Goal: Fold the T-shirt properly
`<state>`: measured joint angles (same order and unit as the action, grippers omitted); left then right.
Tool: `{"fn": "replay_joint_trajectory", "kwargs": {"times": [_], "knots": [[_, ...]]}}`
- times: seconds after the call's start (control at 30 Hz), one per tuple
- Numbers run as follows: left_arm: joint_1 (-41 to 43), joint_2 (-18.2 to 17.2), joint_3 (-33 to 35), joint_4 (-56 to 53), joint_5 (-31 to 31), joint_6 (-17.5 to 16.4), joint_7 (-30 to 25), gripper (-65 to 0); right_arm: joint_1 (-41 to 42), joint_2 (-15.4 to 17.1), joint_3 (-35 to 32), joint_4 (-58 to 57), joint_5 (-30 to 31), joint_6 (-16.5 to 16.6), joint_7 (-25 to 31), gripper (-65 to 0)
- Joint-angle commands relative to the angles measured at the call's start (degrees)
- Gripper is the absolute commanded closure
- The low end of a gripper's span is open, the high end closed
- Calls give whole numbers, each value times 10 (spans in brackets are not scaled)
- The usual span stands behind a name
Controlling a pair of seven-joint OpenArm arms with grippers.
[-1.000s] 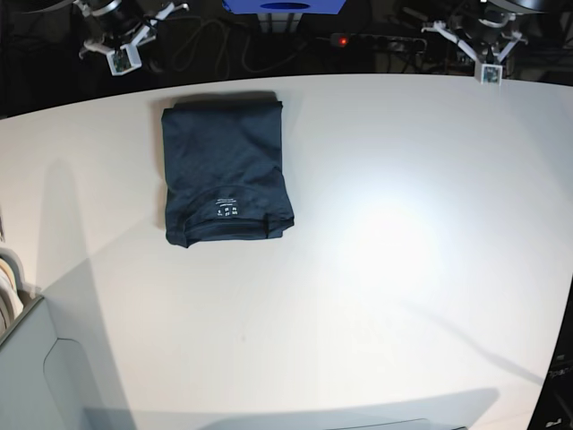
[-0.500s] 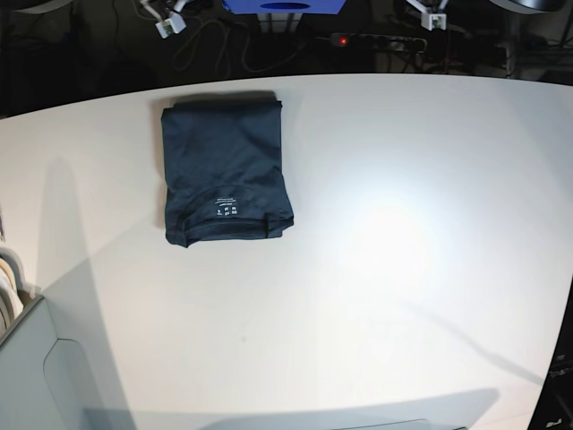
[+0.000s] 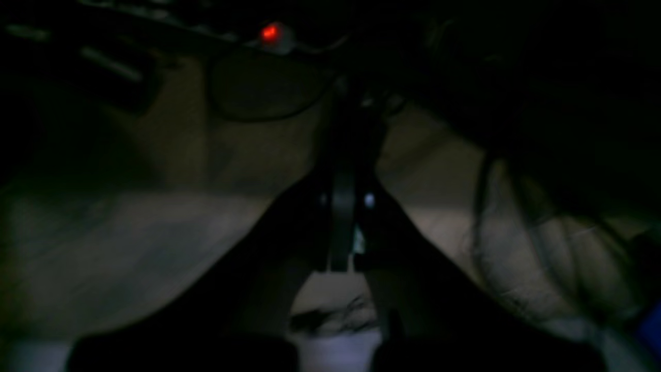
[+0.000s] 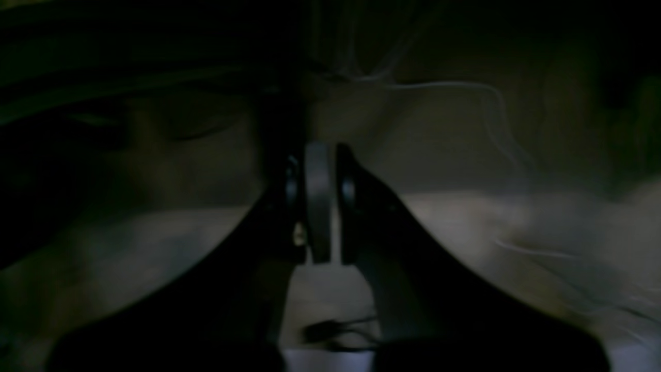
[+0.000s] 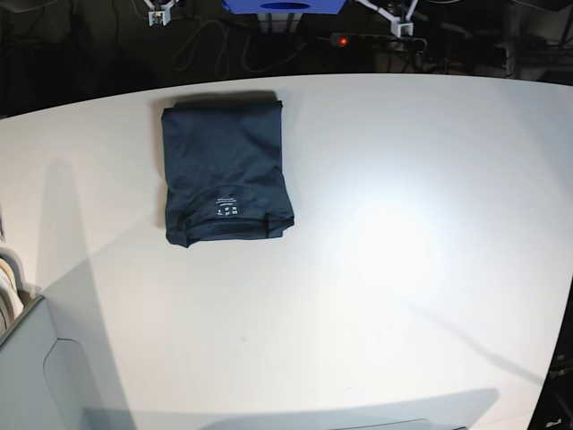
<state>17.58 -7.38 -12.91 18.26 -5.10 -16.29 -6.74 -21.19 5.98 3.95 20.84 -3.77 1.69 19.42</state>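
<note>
The T-shirt [image 5: 224,175], dark navy, lies folded into a neat rectangle on the white table [image 5: 403,233], left of centre, with its small white neck label facing up near the front edge. Nothing touches it. My right gripper [image 5: 159,12] barely shows at the top left of the base view, behind the table's far edge. My left gripper [image 5: 400,20] sits at the top right, also behind that edge. In the left wrist view the left gripper [image 3: 343,217] has its jaws pressed together with nothing between them. The right gripper [image 4: 317,206] looks the same in its own view. Both hang over a dim floor.
A power strip with a red light [image 5: 342,40] and dark cables lie on the floor behind the table; the light [image 3: 268,33] also shows in the left wrist view. A blue object [image 5: 285,5] sits at top centre. A grey bin edge [image 5: 27,358] stands at the lower left.
Both arms have pulled back and down, away from the table's far edge, almost leaving the base view. The T-shirt has not moved.
</note>
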Motion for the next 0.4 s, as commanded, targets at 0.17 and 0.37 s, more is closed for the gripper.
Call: {"fn": "replay_joint_trajectory", "kwargs": {"times": [0.17, 0.37], "knots": [[13, 8, 41, -2, 0, 18, 1, 0, 3, -22, -36, -8, 4, -162, 16, -2], [11, 9, 42, -2, 3, 18, 0, 0, 13, -32, -51, -9, 4, -176, 16, -2]]}}
